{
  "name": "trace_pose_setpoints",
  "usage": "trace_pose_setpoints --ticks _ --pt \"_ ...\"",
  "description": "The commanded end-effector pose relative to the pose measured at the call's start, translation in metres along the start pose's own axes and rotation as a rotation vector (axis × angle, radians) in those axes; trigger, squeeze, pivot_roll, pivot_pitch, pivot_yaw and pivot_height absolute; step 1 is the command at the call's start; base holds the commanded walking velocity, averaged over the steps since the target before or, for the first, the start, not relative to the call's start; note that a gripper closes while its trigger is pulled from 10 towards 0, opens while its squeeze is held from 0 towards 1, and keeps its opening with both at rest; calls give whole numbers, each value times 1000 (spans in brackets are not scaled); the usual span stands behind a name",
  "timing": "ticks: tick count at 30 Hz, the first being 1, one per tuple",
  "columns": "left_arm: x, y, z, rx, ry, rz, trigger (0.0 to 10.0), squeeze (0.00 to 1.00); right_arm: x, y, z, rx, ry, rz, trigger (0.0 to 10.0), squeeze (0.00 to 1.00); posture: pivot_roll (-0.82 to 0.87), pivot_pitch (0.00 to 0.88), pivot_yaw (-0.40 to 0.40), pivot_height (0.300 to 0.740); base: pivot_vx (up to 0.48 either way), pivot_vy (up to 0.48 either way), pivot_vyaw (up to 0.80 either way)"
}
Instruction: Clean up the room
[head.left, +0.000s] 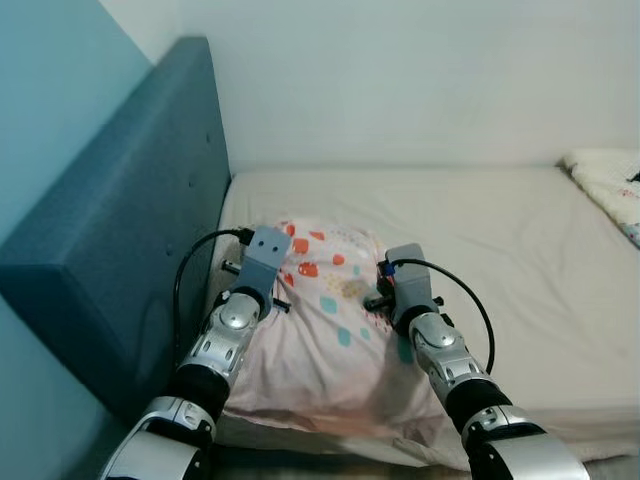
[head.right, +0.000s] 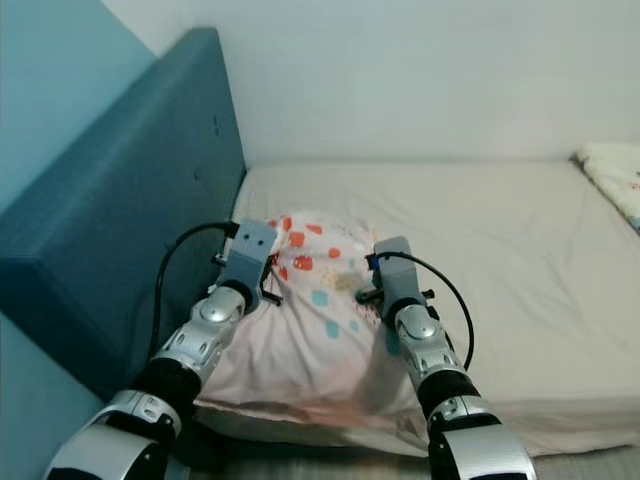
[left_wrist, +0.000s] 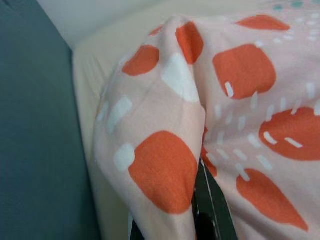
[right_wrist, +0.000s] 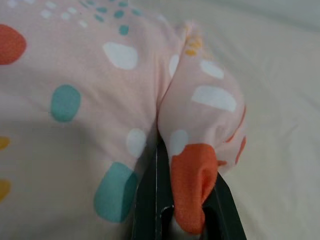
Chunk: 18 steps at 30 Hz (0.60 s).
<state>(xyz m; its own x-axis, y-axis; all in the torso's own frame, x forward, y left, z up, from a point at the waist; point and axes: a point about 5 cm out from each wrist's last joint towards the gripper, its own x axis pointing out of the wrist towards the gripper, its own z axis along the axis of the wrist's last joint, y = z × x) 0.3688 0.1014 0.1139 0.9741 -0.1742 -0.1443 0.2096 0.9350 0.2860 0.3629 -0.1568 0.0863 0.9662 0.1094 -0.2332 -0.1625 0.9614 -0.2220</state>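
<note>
Pillow (head.left: 320, 330), long axis toward wall, both fingers (right_wrist: 150, 200) gripping

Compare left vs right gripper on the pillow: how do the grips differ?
The left gripper pinches the pillow side edge nearest the blue headboard; the right gripper pinches the opposite side edge, over open mattress. Fabric hides most of the left gripper's fingers, while both of the right gripper's fingers show on either side of the fold. Both are shut on bunched pillow fabric.
</note>
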Motion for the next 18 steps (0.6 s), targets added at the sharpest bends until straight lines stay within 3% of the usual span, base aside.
trace_pose_setpoints --ticks 1,11,14,17,18 --pt "2 13 7 28 -43 48 10000 0 1 -4 1 -30 3 -22 10000 0 97 299 -13 740 0 0 0" --pt "8 20 13 43 -54 98 10000 0 1 -13 1 -59 7 -77 10000 0 99 348 17 740 0 0 0" --pt "17 30 40 88 -105 200 10000 0 7 -21 21 -54 -32 -128 10000 0 91 359 27 740 0 0 0" --pt "20 37 52 95 -130 242 10000 0 11 -20 33 -47 -61 -130 10000 0 92 357 27 740 0 0 0" --pt "22 47 65 97 -155 284 10000 0 15 -16 48 -39 -94 -119 10000 0 95 352 23 740 0 0 0"
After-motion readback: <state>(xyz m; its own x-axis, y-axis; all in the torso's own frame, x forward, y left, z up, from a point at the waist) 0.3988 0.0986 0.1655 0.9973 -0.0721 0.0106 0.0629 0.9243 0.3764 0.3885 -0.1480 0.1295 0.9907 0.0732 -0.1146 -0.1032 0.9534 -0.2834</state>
